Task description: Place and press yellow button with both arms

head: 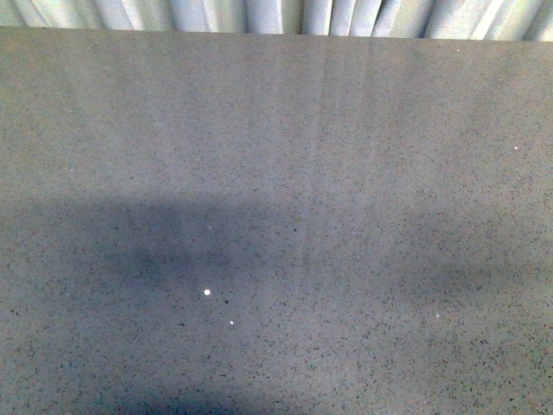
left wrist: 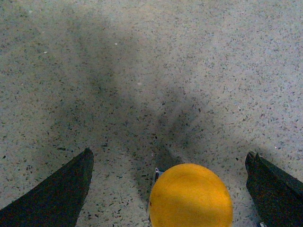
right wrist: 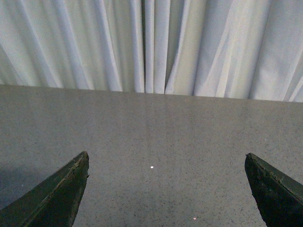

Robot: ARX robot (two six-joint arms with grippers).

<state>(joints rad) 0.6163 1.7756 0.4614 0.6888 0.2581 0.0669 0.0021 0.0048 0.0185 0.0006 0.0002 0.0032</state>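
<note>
Yellow button point(left wrist: 191, 195), flanked by spread left claw point(left wrist: 169, 154)

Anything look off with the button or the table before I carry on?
Nothing stands out. The yellow button shows a whole, unmarked cap between the open fingers of the left gripper, untouched by them. The right gripper is open too. The table carries only a few white specks.

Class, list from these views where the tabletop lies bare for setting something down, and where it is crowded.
Front view: the table is bare from the near edge to the curtain. Bare too between the fingers of the open right gripper. Crowded only at the left gripper, where the yellow button sits between its open fingers.
</note>
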